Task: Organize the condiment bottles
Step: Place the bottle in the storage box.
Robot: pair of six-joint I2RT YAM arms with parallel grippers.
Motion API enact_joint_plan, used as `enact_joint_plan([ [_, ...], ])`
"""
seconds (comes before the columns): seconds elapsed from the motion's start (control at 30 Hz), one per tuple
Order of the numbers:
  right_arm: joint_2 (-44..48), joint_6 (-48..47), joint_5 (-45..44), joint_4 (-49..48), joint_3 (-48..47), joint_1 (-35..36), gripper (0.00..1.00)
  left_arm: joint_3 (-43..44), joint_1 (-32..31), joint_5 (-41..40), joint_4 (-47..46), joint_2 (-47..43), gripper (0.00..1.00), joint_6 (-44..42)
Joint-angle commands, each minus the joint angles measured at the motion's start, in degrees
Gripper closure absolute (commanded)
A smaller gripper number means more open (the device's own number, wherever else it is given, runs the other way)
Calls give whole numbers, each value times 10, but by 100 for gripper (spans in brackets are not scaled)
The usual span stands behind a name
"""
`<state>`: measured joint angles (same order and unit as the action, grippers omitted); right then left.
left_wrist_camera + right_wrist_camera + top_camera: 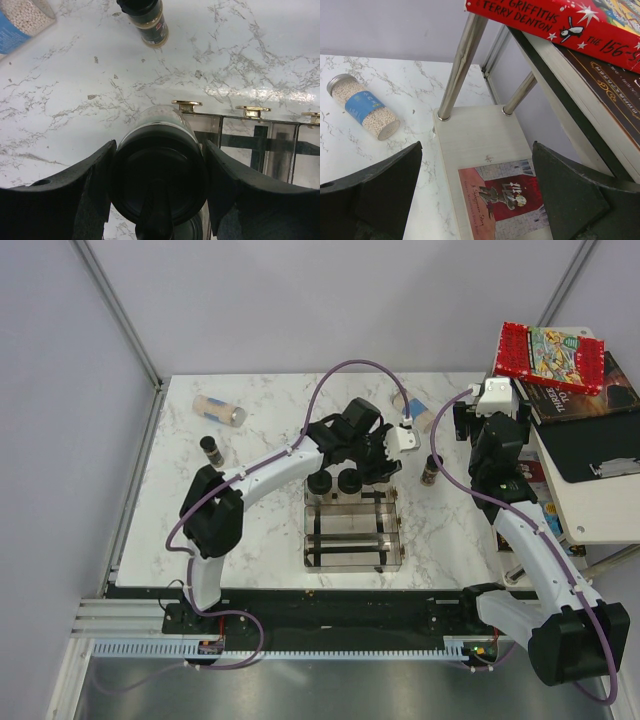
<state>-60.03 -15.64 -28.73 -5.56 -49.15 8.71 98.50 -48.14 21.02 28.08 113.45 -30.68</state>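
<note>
My left gripper (159, 192) is shut on a wide black-lidded jar (157, 175), a finger pressed to each side, at the far end of the clear rack (255, 145). A second black lid (192, 229) shows just beside it. From above, the gripper (350, 474) holds the right jar (349, 483) of three, the other two jars at its left. A brown spice bottle (150, 22) stands beyond, and a beige blue-labelled bottle (17, 22) lies further off. My right gripper (477, 190) is open and empty, off the table's right edge over a shelf.
Another beige bottle (220, 410) lies at the far left with a spice bottle (212, 449) standing near it. A spice bottle (430, 472) stands right of the rack (352, 540). A side shelf (480, 135) with books (550, 352) borders the right.
</note>
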Motion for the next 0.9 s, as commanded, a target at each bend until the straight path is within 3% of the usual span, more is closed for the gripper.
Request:
enact_joint_plan([
  [0.0, 12, 5, 2, -12, -2, -6, 2, -16, -15, 6, -24, -25, 98, 18],
  [0.5, 14, 6, 5, -9, -2, -8, 2, -48, -15, -65, -38, -47, 98, 9],
  [0.77, 11, 6, 10, -6, -3, -8, 2, -37, -23, -49, -36, -20, 98, 11],
  [0.8, 11, 6, 10, -6, -3, -8, 2, -33, -27, -51, -35, -14, 97, 11],
  [0.87, 11, 5, 11, -5, -3, -9, 2, -23, -27, -53, -29, -1, 87, 8],
])
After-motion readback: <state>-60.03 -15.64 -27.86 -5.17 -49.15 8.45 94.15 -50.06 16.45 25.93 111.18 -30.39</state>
